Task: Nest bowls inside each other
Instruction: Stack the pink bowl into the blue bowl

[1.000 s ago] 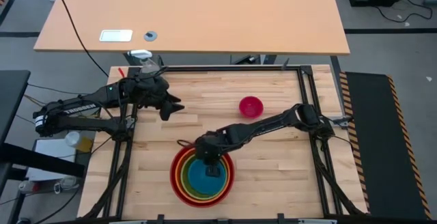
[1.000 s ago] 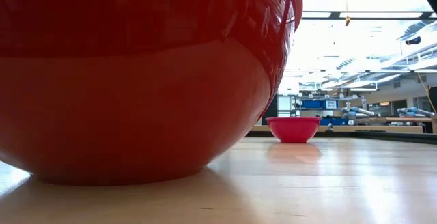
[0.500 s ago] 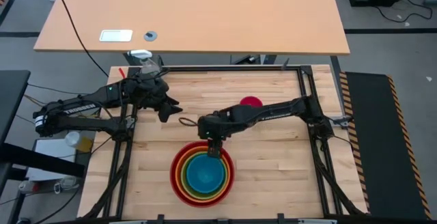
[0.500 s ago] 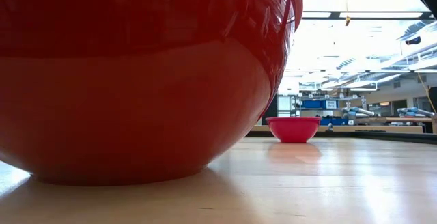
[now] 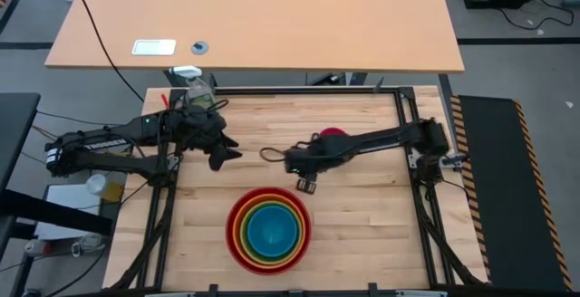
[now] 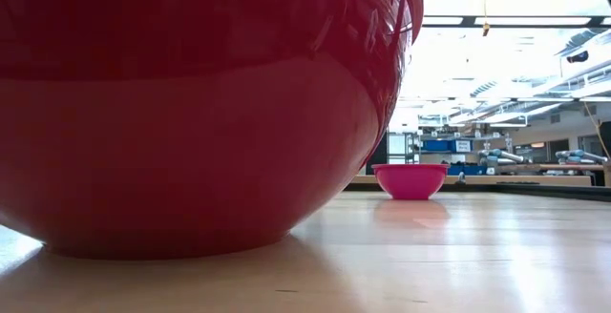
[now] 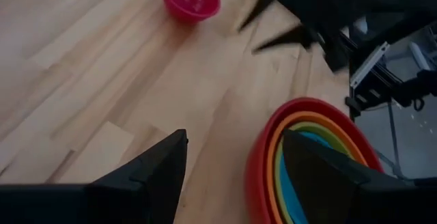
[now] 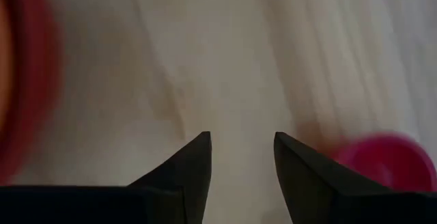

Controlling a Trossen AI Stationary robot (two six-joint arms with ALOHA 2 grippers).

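Note:
A nested stack (image 5: 267, 229) stands near the table's front: the red bowl (image 6: 191, 113) outermost, then orange, yellow-green and the blue bowl (image 5: 269, 231) in the middle. The small pink bowl (image 5: 333, 133) rests on its base farther back, partly under my right arm; it also shows in the low view (image 6: 410, 180). My right gripper (image 5: 305, 185) hangs open above bare wood between the stack and the pink bowl, pointing down. My left gripper (image 5: 224, 157) waits open at the far left, facing the stack (image 7: 311, 159) with nothing between its fingers.
A green spray bottle (image 5: 198, 91) stands at the far left corner behind my left arm. A black frame rail (image 5: 308, 90) runs around the table. Bare wood lies to the right of the stack and along the far edge.
My right gripper has risen out of the blue bowl and swung toward the table's far edge and right, toward the pink bowl, tipping more steeply downward. The blue bowl stays nested in the stack.

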